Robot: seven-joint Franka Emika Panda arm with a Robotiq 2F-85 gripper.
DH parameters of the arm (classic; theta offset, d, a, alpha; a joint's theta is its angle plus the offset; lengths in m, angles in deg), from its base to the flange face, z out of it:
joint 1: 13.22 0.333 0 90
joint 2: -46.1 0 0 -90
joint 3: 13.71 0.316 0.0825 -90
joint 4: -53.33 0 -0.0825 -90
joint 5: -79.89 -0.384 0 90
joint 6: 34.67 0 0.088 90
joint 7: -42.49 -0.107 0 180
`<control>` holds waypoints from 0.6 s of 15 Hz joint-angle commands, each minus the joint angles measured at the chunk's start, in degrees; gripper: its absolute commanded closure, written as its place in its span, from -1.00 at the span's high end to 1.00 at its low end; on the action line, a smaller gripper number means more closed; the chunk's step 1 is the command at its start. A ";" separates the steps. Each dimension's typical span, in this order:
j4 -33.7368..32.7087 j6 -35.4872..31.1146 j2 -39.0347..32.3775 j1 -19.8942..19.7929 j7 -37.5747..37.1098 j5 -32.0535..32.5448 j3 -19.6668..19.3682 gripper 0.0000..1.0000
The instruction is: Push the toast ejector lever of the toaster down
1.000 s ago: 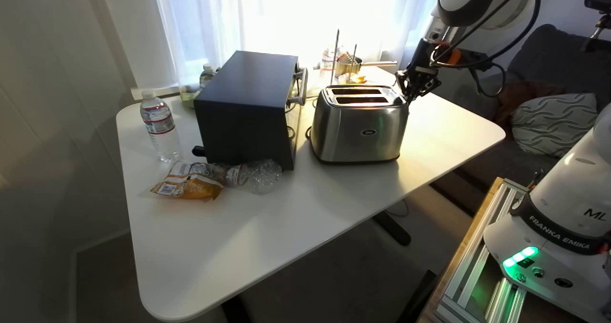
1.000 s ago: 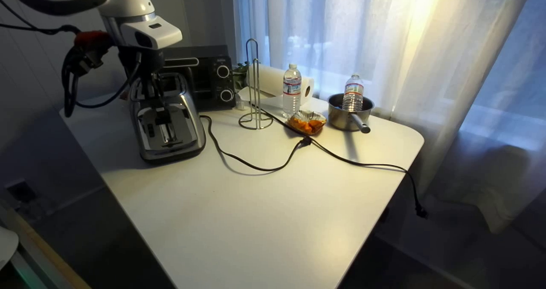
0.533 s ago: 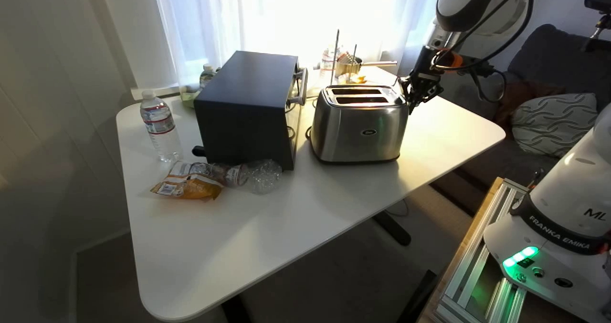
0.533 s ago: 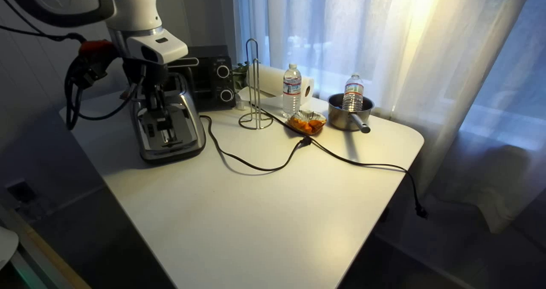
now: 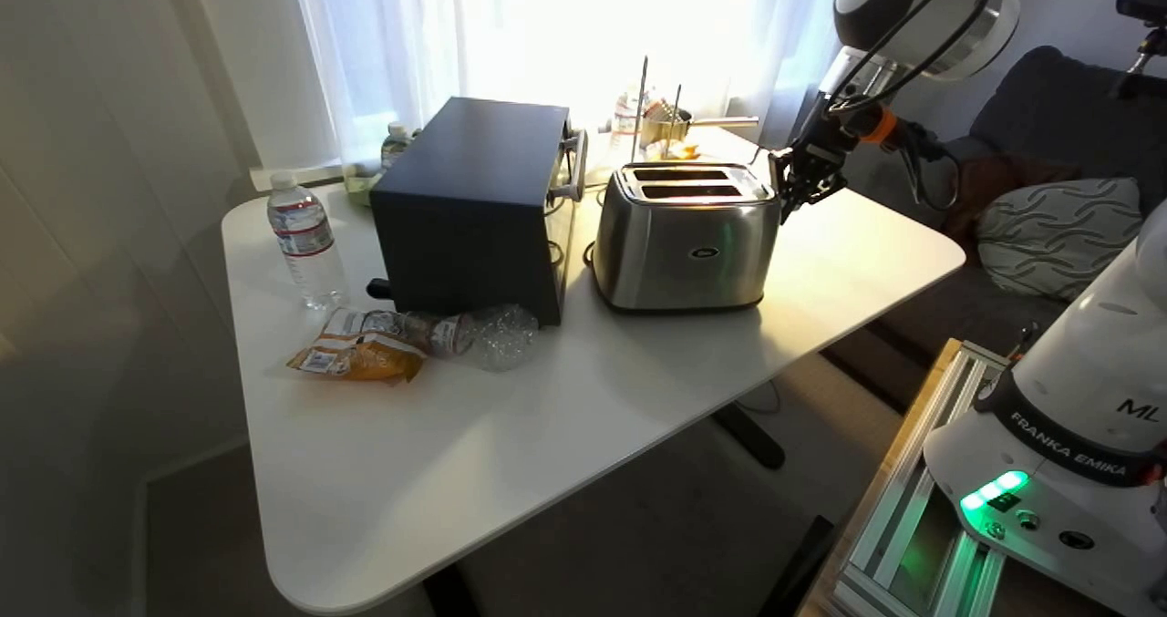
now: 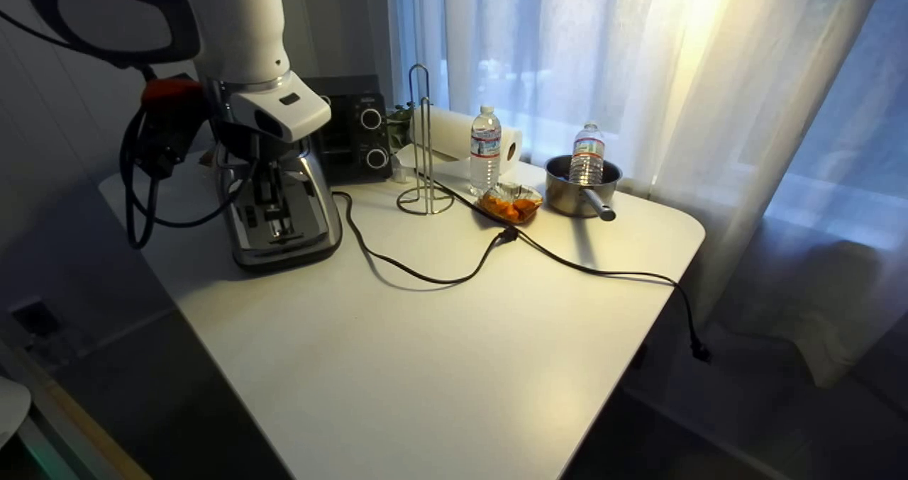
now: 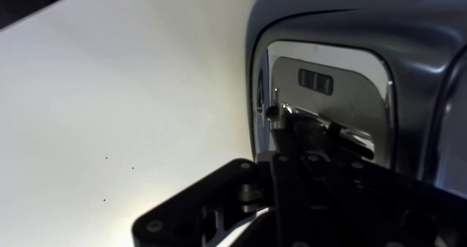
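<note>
Wrist view: lever obscured by dark claw (image 7: 308,134); toaster (image 7: 359,93) cut off by edge.

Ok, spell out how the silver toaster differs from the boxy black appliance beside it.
The toaster is shiny silver metal; the black appliance looks matte. The toaster has long open slots on top, while the black appliance has a flat, closed top. The toaster looks smaller than the black appliance. Both are boxy and stand on the white table.
</note>
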 commanded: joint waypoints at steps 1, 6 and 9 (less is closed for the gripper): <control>-2.40 2.67 -3.38 1.44 4.16 -4.80 -1.14 -1.00; -1.84 1.68 -6.86 1.64 4.91 -6.16 0.26 -1.00; -1.68 0.29 -8.24 1.67 4.62 -6.44 0.70 -1.00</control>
